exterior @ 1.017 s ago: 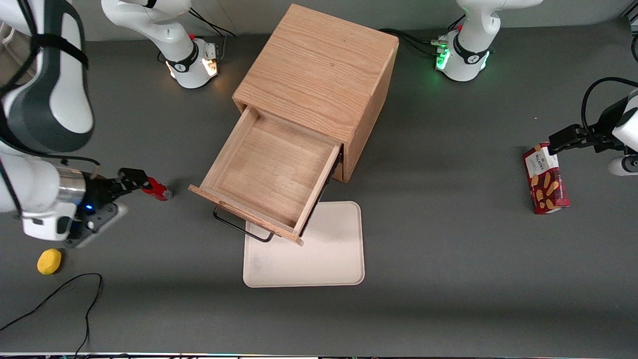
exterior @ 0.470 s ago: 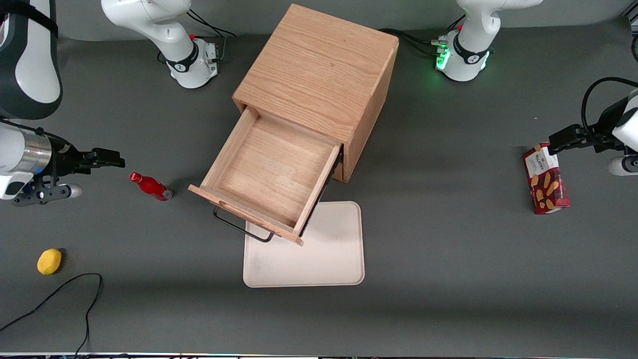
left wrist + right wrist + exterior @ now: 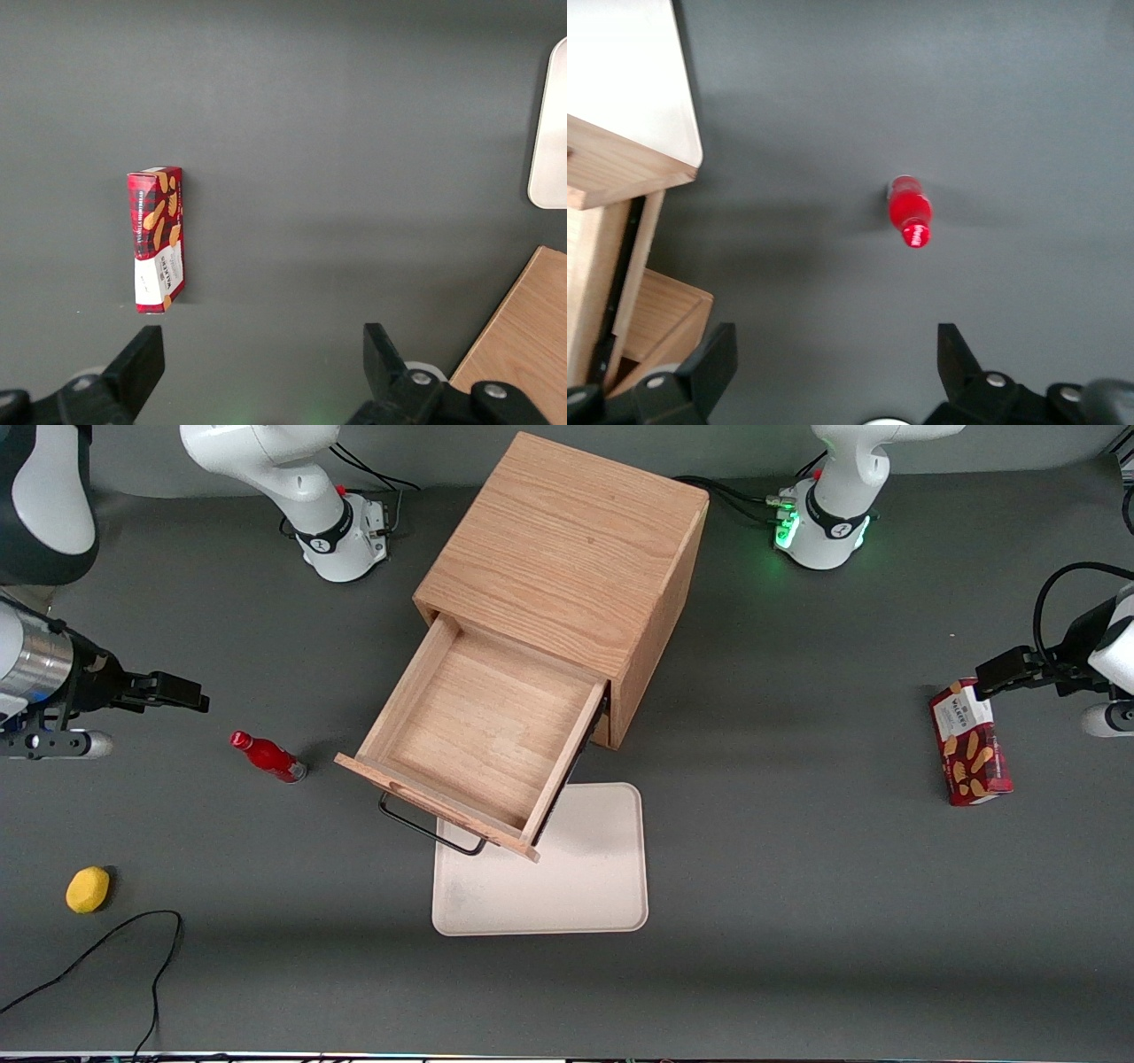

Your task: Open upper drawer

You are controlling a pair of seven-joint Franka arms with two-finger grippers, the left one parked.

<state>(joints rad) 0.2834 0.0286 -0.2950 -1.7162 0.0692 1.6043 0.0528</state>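
Observation:
The upper drawer point(image 3: 478, 726) of the oak cabinet point(image 3: 567, 549) stands pulled far out, its shallow box bare inside. Its thin black wire handle point(image 3: 425, 833) hangs at the front, nearer the front camera. My right gripper point(image 3: 190, 693) hovers well away from the drawer, toward the working arm's end of the table. It is open, with nothing between its fingers. In the right wrist view the gripper point(image 3: 837, 336) hangs over bare table, and a corner of the drawer front point(image 3: 620, 168) shows at the edge.
A small red bottle point(image 3: 268, 755) point(image 3: 910, 212) lies between the gripper and the drawer. A cream tray point(image 3: 585, 886) sits under the drawer's front. A yellow fruit point(image 3: 88, 889) and a black cable point(image 3: 106, 948) lie nearer the front camera. A red biscuit box point(image 3: 968, 742) lies toward the parked arm's end.
The gripper has drawn away from the drawer and the red bottle, toward the working arm's end and farther from the front camera. The drawer has stayed as it was.

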